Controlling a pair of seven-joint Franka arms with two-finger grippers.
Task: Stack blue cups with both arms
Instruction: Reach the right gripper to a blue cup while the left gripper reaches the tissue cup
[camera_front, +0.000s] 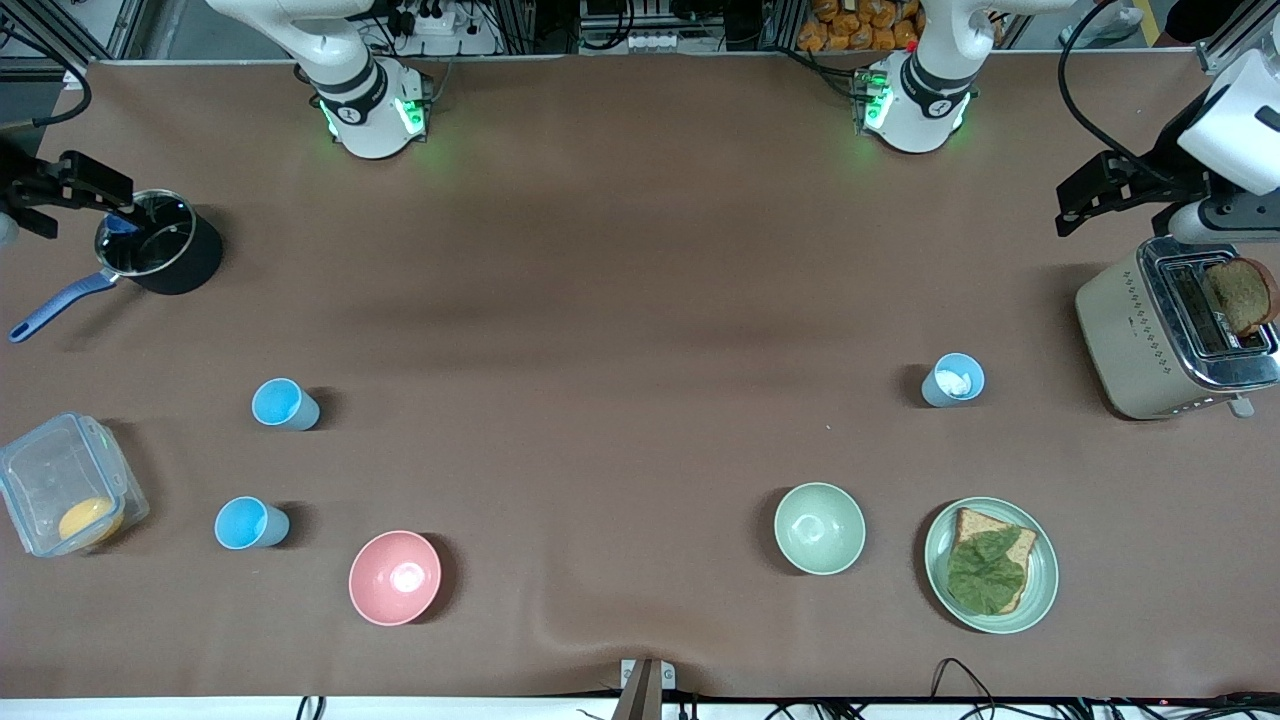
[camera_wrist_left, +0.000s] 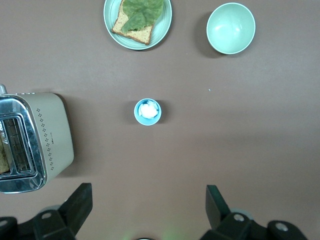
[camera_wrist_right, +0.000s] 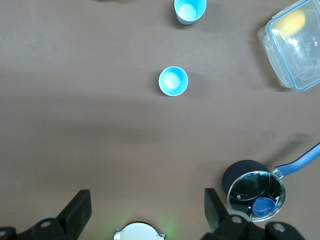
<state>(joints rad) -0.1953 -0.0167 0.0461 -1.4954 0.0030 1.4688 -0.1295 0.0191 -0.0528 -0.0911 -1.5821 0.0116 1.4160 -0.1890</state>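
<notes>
Two sky-blue cups stand upright toward the right arm's end of the table, one (camera_front: 285, 404) farther from the front camera than the other (camera_front: 250, 523). Both show in the right wrist view, the first (camera_wrist_right: 173, 81) and the second (camera_wrist_right: 190, 10). A paler blue cup with a whitish inside (camera_front: 953, 380) stands toward the left arm's end and shows in the left wrist view (camera_wrist_left: 147, 111). My left gripper (camera_front: 1085, 200) is open and empty, up beside the toaster (camera_wrist_left: 148, 207). My right gripper (camera_front: 70, 195) is open and empty, up beside the pot (camera_wrist_right: 146, 207).
A pink bowl (camera_front: 394, 577), a pale green bowl (camera_front: 819, 527) and a green plate with bread and a leaf (camera_front: 1040, 590) stand nearest the front camera. A toaster (camera_front: 1150, 340) holds bread. A black pot with a blue handle (camera_front: 165, 255) and a clear container (camera_front: 60, 480) stand at the right arm's end.
</notes>
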